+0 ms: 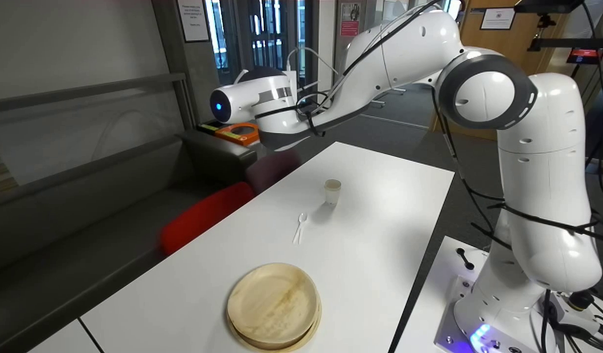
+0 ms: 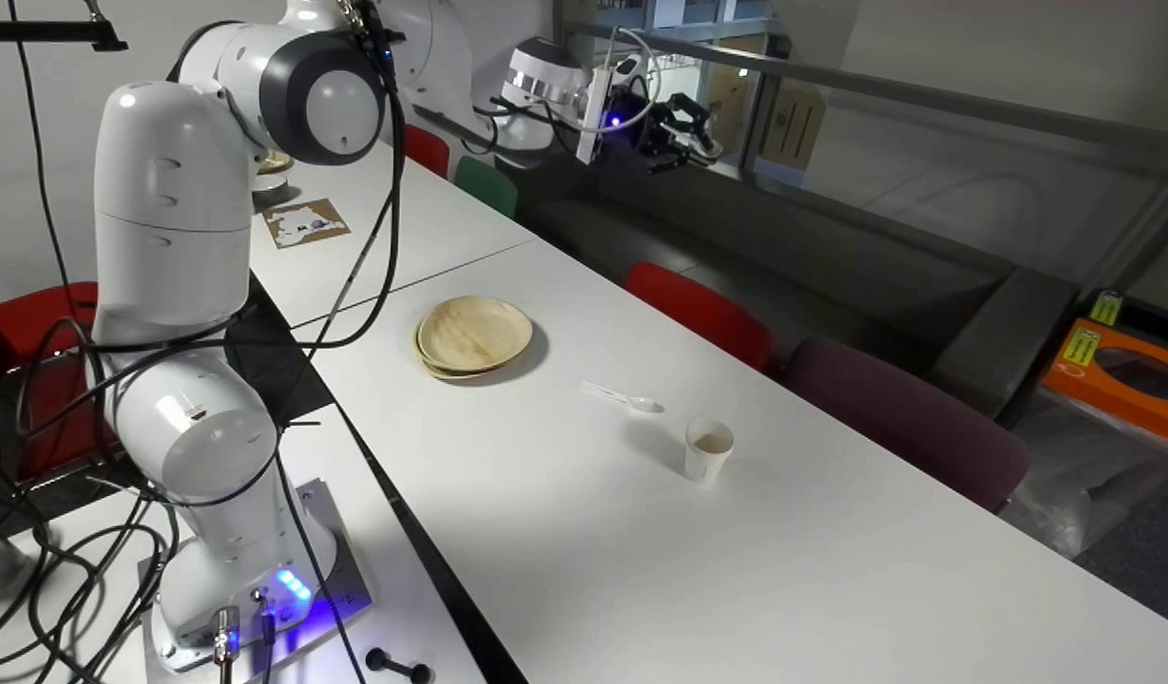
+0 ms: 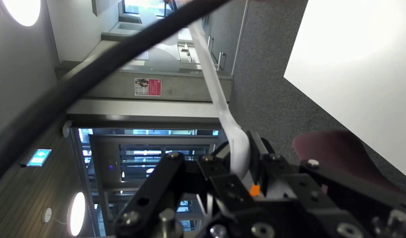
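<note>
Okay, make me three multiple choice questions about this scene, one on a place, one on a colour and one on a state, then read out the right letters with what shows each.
1. Where does the cup stand?
A) On the sofa
B) On the table
C) On a chair

2. What colour are the plates?
A) Pale tan
B) Blue
C) Black

3. How are the jaws?
A) Wide open
B) Shut on the cup
C) Shut on a white utensil

Right letters:
1. B: both exterior views show it upright on the white surface.
2. A: both exterior views show their pale, wood-like tone.
3. C: the wrist view shows a slender white piece, apparently a utensil, between them.
</note>
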Tool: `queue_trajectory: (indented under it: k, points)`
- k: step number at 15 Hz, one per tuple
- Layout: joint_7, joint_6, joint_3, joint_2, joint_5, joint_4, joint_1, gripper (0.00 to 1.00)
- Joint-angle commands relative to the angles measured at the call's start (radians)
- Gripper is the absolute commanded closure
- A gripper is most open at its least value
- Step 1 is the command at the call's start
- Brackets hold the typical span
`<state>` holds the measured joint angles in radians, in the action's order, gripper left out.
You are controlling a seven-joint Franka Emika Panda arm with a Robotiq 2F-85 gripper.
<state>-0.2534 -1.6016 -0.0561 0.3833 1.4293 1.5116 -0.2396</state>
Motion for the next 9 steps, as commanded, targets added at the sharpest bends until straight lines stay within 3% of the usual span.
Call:
queue_trajectory:
  k: [1,9]
  points:
    - [-0.061,0.045,-0.008,-0.021,0.052,0.043,0.002,0.98]
    - [-0.244,0.002,-0.018,-0.046,0.069,0.09,0.026,0.98]
